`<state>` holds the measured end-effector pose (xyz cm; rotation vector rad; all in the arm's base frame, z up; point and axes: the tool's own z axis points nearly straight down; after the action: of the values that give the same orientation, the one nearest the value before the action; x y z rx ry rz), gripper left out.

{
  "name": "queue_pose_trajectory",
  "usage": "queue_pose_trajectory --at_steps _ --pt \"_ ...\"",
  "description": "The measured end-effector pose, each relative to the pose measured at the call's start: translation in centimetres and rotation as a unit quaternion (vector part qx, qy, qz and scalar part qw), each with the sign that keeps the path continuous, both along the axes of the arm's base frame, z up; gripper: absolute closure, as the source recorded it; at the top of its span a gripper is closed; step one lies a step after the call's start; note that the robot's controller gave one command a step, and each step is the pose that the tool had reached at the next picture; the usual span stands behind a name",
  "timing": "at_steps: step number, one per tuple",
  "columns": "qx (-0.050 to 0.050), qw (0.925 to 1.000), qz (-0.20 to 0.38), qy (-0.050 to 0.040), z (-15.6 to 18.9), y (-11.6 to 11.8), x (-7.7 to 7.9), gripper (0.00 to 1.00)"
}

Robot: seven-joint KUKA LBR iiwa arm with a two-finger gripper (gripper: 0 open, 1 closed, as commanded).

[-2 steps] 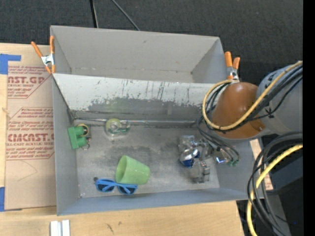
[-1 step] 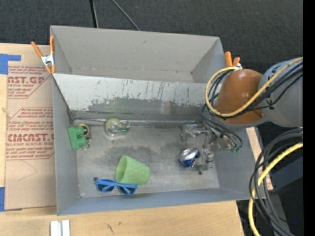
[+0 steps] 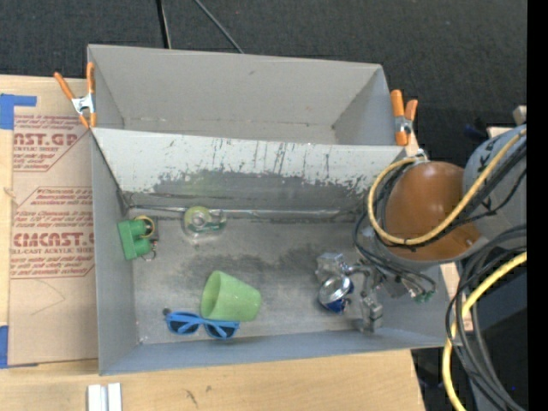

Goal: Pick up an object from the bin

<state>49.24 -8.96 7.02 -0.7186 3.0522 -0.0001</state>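
My gripper point(image 3: 349, 294) is down near the bin floor at the front right and looks open, its two metal fingers spread apart. A small shiny blue round thing point(image 3: 334, 297) lies on the floor between the fingers, close to the left one. I cannot tell whether the fingers touch it. A light green plastic cup point(image 3: 229, 298) lies on its side left of the gripper, near the front wall. Blue sunglasses point(image 3: 200, 324) lie just in front of the cup.
A green block-like thing with a small ring point(image 3: 135, 237) sits by the left wall. A clear round thing point(image 3: 201, 221) lies at the foot of the back wall. The arm with its brown cover and cables hangs over the bin's right rim.
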Motion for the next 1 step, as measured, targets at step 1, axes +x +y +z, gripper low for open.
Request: queue_pose_trajectory --at_steps 1 --pt "0.000 1.0000 0.000 0.0022 -0.05 0.00 -0.03 1.00"
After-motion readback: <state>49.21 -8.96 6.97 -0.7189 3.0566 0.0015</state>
